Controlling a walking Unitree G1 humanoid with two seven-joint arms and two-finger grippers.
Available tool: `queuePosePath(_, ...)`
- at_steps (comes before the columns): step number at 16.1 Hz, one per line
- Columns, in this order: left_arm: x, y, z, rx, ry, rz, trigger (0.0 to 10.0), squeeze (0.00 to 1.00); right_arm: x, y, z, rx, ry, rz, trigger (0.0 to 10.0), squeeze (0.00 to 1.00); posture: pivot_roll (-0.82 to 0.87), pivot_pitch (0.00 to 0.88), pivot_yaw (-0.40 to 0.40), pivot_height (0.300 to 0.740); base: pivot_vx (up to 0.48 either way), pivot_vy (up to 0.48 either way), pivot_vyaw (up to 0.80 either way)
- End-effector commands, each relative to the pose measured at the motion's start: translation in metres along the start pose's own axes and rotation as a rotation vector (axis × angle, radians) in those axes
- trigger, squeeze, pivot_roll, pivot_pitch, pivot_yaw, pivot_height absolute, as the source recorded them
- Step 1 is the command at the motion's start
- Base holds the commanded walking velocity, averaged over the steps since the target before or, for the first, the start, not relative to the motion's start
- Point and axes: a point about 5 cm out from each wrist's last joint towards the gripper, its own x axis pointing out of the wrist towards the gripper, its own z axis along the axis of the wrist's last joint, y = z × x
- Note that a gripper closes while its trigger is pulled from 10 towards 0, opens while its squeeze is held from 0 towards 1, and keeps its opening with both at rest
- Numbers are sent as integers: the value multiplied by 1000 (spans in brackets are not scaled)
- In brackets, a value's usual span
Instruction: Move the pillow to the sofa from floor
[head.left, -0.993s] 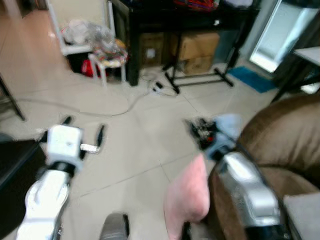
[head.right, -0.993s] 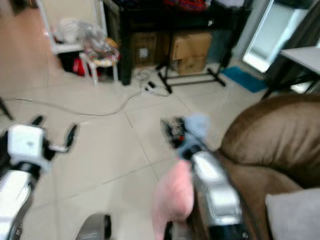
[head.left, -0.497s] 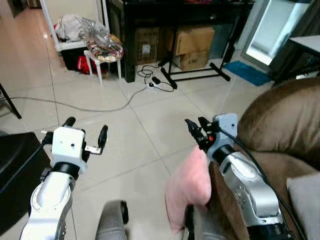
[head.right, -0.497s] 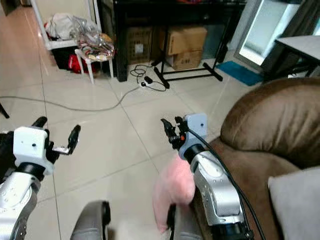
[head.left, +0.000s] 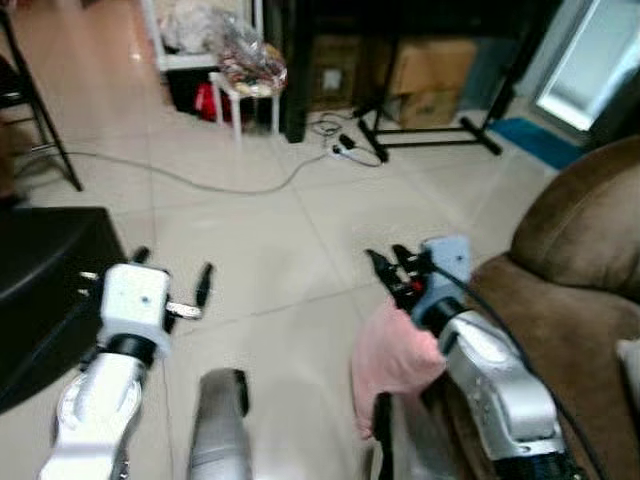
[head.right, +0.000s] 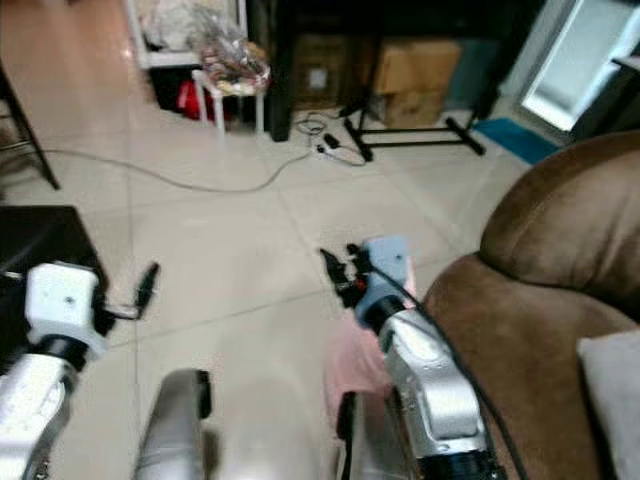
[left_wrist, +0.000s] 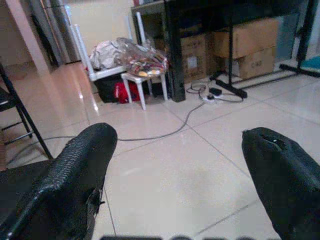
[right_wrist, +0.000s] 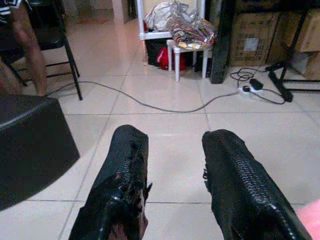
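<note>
**Desk:** What is the robot doing with the soft pink fabric pillow (head.left: 392, 362)?

**Photographer:** The pillow is resting on the floor beside the right arm, just beside the brown upholstered sofa (head.left: 575, 270), not yet on the seat. The right gripper (head.left: 388, 267) is pointing out over the pale tiled floor (head.left: 290, 230) with a gap between its black fingers (right_wrist: 125, 170) and nothing in them; nothing is carrying the pillow. The left gripper (head.left: 170, 282) is hovering with fingers wide apart, holding nothing.

**Desk:** What could go wrong?

**Photographer:** In my judgement the pillow is not yet held, and once lifted it could be slipping back to the floor during any swing towards the sofa.

**Desk:** Anything in the way?

**Photographer:** Nothing is standing between pillow and seat. A grey cable (head.left: 200, 182) and a white stool (head.left: 246, 88) are lying well apart, with a black block (head.left: 45, 270) near the left arm
</note>
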Motion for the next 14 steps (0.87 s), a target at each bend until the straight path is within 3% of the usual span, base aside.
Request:
queuePosePath(1, 0, -6, 6, 0, -26, -23, 10000, 0, -2, -8, 6, -18, -11, -23, 10000, 0, 8, 0, -85, 523, 0, 0, 0)
queuePosePath(7, -2, -5, 5, 1, -30, -12, 10000, 0, -4, -16, -2, -6, 25, -96, 10000, 0, 11, 0, -85, 523, 0, 0, 0)
queuePosePath(14, 0, -3, 7, -1, -40, -13, 10000, 0, -5, -12, 1, 27, 0, -83, 10000, 0, 3, 0, -69, 518, 0, 0, 0)
